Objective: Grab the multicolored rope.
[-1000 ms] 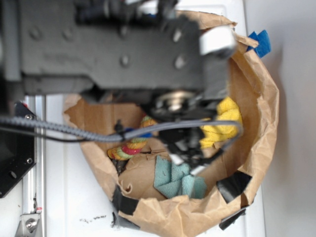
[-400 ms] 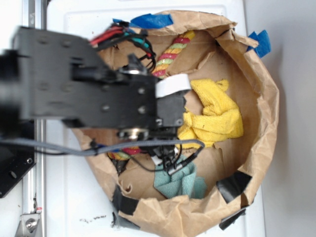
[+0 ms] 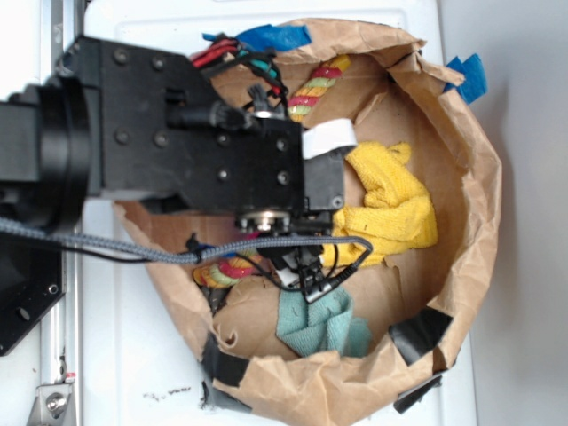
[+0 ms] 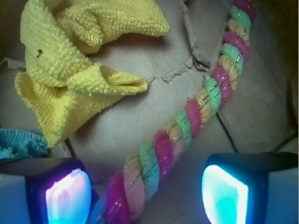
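Brown paper lines a crumpled bag [image 3: 461,177] on the white worktop. Inside, the multicolored rope [image 4: 187,126] runs diagonally, its near stretch lying between the spread pads of the empty end effector [image 4: 145,191] directly above.

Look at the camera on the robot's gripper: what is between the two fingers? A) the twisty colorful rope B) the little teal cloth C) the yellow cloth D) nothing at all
A: in the wrist view the multicolored rope runs down between the open gripper's two fingers, while the yellow cloth lies off to the side.
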